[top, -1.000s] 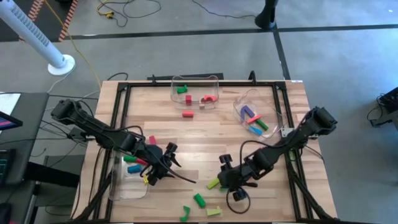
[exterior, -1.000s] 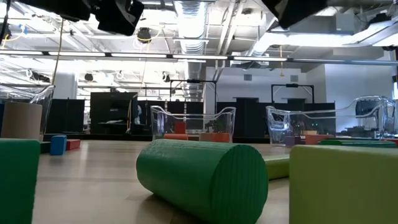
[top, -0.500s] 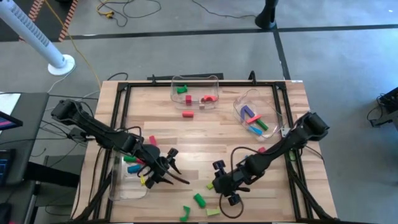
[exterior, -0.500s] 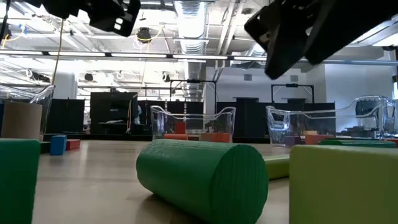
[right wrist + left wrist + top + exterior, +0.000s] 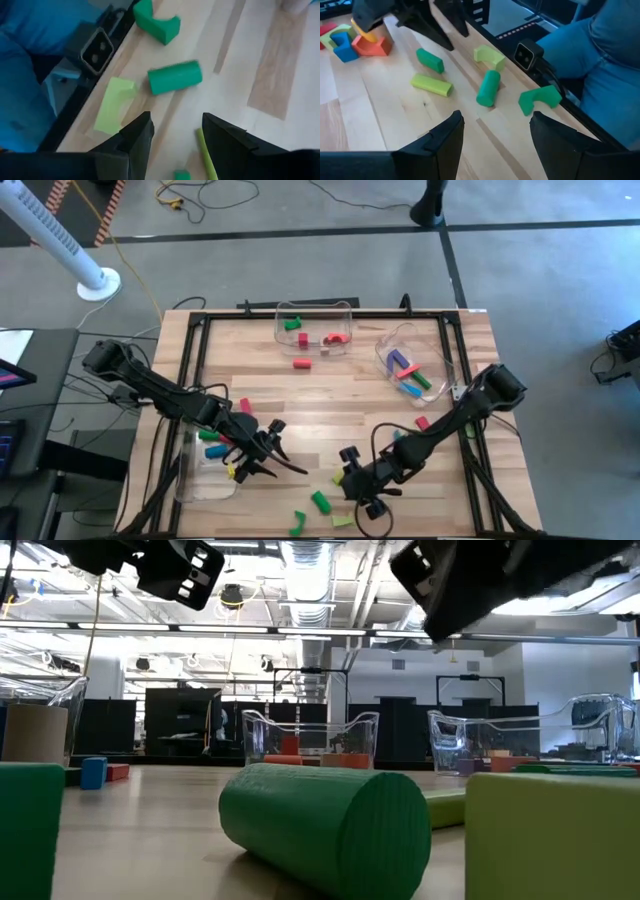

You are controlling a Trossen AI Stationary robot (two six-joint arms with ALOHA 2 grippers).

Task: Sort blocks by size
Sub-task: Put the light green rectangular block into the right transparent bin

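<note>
Here, right gripper [image 5: 352, 492] hovered low over table's near edge, fingers spread, nothing pinched. Green cylinder [image 5: 175, 77] lay just ahead of fingertips, lime block [image 5: 114, 105] beside, green arch [image 5: 155, 23] beyond. Left gripper [image 5: 262, 457] likewise spread, empty, well apart.

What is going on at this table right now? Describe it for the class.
Two robot arms are sorting toy blocks into clear bins. The right gripper, open and empty, hangs over the near edge, where a green cylinder, a green arch and light green blocks lie loose. The left gripper, also open and empty, waits beside the left bin. Two more bins at the far side already hold some blocks.
</note>
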